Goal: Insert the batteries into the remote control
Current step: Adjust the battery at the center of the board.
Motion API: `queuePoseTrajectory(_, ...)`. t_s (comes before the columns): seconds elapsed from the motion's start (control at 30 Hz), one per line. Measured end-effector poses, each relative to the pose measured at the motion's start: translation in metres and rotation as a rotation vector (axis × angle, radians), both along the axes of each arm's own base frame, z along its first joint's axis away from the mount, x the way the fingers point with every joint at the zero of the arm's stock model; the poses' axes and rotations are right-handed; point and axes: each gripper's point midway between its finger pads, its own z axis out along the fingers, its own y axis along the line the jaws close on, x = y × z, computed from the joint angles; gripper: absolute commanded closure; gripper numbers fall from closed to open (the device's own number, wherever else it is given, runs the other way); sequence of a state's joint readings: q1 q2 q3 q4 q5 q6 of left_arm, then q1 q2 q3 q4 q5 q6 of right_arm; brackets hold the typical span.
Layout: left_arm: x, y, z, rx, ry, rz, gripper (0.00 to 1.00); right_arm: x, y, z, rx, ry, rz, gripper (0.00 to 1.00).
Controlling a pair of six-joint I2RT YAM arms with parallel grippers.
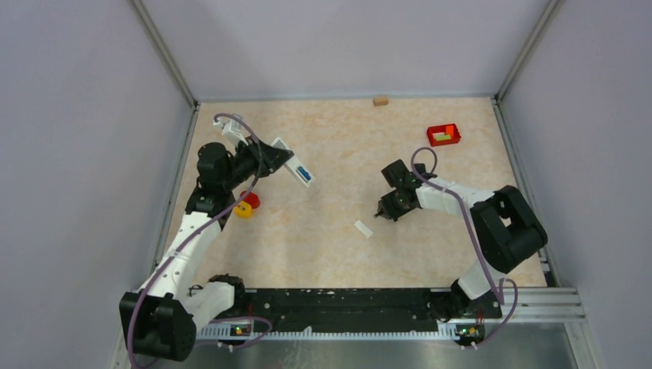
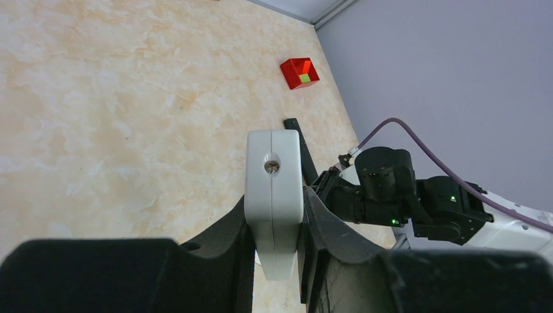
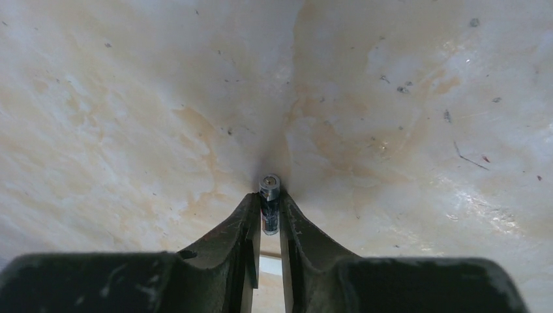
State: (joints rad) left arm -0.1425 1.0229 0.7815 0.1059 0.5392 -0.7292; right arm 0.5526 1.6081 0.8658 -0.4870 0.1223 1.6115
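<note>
Loading is under way but, by the look of it, far from finished. The left jaws are clamped on the white remote control (image 1: 293, 163), held clear of the surface (image 1: 330, 261) in the upper left of the top view, one end pointing out from the wrist camera. A small blue piece (image 1: 305, 174) shows in its open face. It may be one cell already seated, though it is too small to be sure. The white cover plate (image 1: 363, 228) lies loose on the surface just below centre, so the compartment is not closed. Right of centre, the right jaws are down at the surface, pinching a slim dark battery (image 3: 270, 203) with a pale metal end between their tips. What appears left: carry this battery to the remote and seat it. A second dark battery is not visible anywhere.
</note>
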Motion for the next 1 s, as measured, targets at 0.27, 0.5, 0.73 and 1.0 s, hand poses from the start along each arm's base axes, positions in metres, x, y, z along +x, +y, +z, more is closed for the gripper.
queuePoseTrajectory(0.27,0.000,0.001,-0.002,0.002,0.010,0.005,0.89,0.001,-0.002,0.000,-0.042,0.008,0.054,1.00)
queuePoseTrajectory(0.5,-0.003,-0.006,-0.002,-0.013,0.014,-0.045,0.92,-0.003,-0.036,0.006,-0.230,-0.030,0.129,1.00)
queuePoseTrajectory(0.73,0.000,-0.029,-0.029,-0.056,0.135,-0.148,0.94,-0.001,-0.053,0.028,-0.350,-0.092,0.294,1.00)
queuePoseTrajectory(1.0,-0.016,-0.072,-0.060,-0.059,0.260,-0.279,0.94,-0.010,-0.055,0.028,-0.389,-0.072,0.475,1.00)
